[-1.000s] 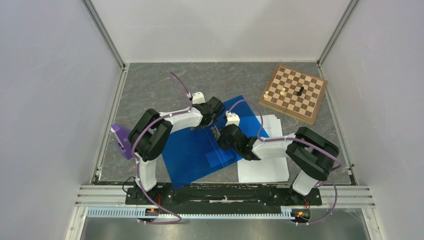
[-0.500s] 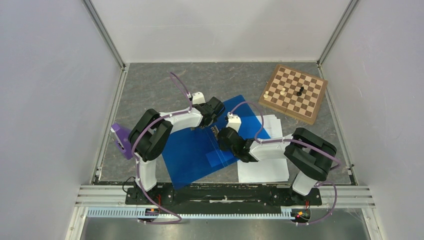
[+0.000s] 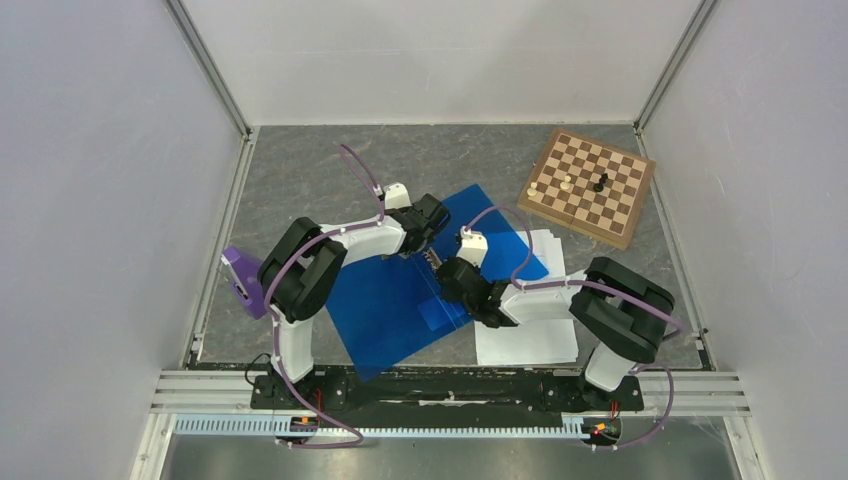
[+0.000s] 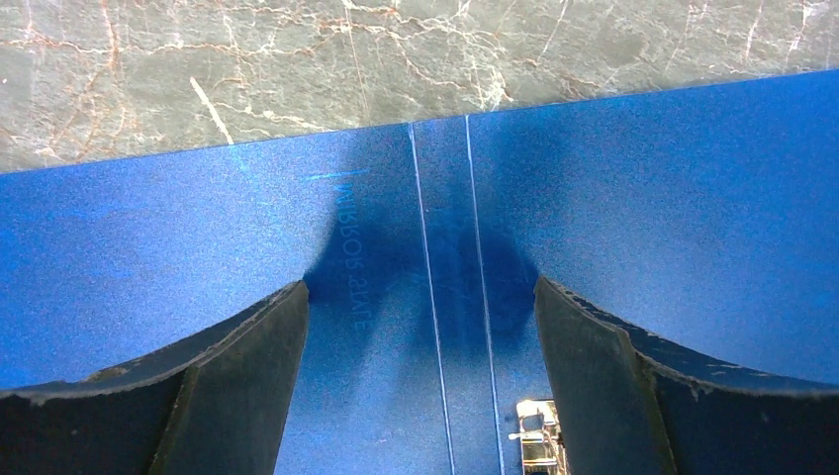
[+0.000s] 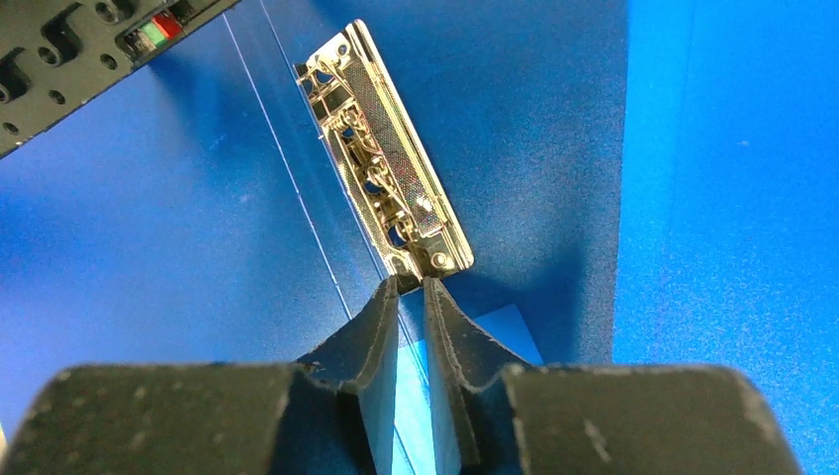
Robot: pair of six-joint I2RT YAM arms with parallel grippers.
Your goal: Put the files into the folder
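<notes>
Files (image 3: 525, 345): white sheets lying flat on the bench (image 3: 300, 170) at near right, partly under the right arm, at the folder's right edge; none inside it.

Folder (image 3: 385, 310): blue, lying open at centre. Contents: one metal spring clip (image 5: 386, 158) beside the spine; no paper.

Right gripper (image 5: 411, 287): fingers pressed almost together, tips at the clip's near end; nothing seen between them.

Left gripper (image 4: 420, 297): spread wide, low over the spine near the far edge.

Step, as judged: working the clip before any loading. The next move calls for raising the clip, then sliding the sheets beneath it.

Chessboard (image 3: 590, 190): far right, carrying a few pieces.
</notes>
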